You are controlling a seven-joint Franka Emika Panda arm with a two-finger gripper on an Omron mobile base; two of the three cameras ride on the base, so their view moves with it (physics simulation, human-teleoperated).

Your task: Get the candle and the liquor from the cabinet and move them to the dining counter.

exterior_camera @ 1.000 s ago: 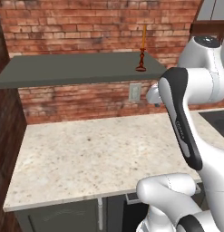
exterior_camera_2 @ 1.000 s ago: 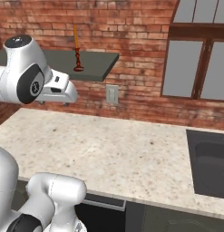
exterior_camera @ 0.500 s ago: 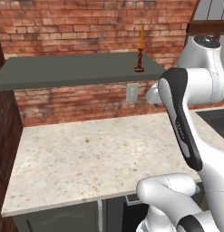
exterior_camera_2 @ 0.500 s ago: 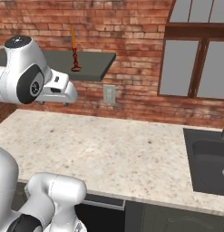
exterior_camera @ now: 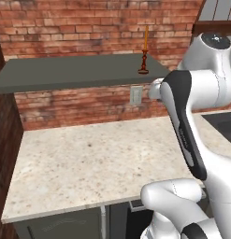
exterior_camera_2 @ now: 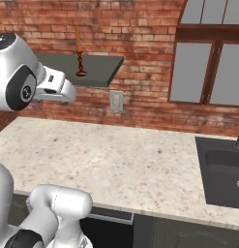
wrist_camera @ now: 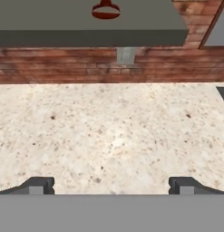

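base: drove slightly right; view shifted | candle (exterior_camera: 145, 50) sits further left

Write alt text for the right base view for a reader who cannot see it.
A thin orange candle in a dark holder stands near the front edge of a dark grey shelf on a red brick wall, above a beige speckled counter. The white robot arm rises at left; a dark sink sits at right under a window.

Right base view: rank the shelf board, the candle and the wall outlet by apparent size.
1. cabinet
2. candle, tall but very thin
3. wall outlet, close to the candle in area, so their order is unsure.
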